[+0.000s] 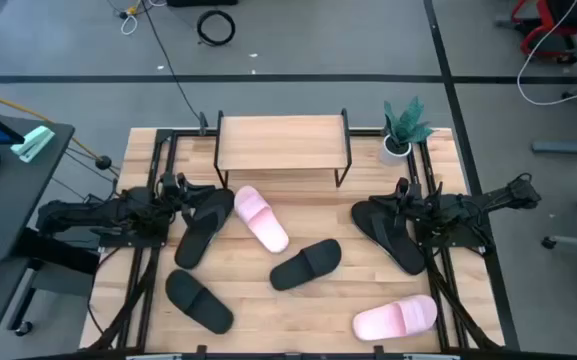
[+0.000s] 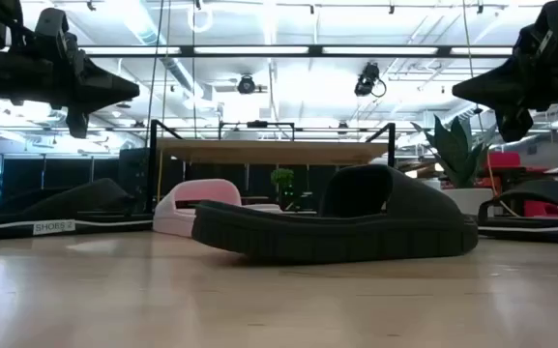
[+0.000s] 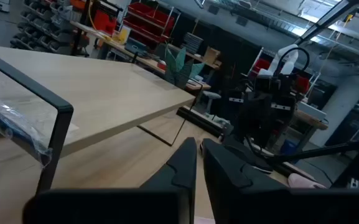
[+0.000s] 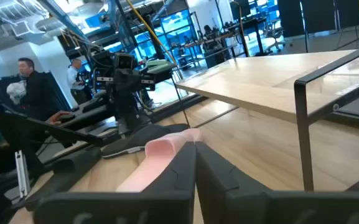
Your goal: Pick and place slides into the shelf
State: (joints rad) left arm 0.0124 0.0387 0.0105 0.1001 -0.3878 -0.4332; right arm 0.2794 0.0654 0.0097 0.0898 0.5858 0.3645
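- Left gripper (image 3: pixel 198 163): jaws pressed together, holding nothing, raised above a black slide (image 1: pixel 200 228).
- Right gripper (image 4: pixel 196 163): jaws pressed together, holding nothing.
- Slides: all six on table (image 1: pixel 288 305); shelf (image 1: pixel 281 146) bare.

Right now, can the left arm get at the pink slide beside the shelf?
Probably yes. The left gripper hangs near the pink slide, with only a black slide lying between them on the table; coming over it from above looks open. The shelf stands behind, apart.
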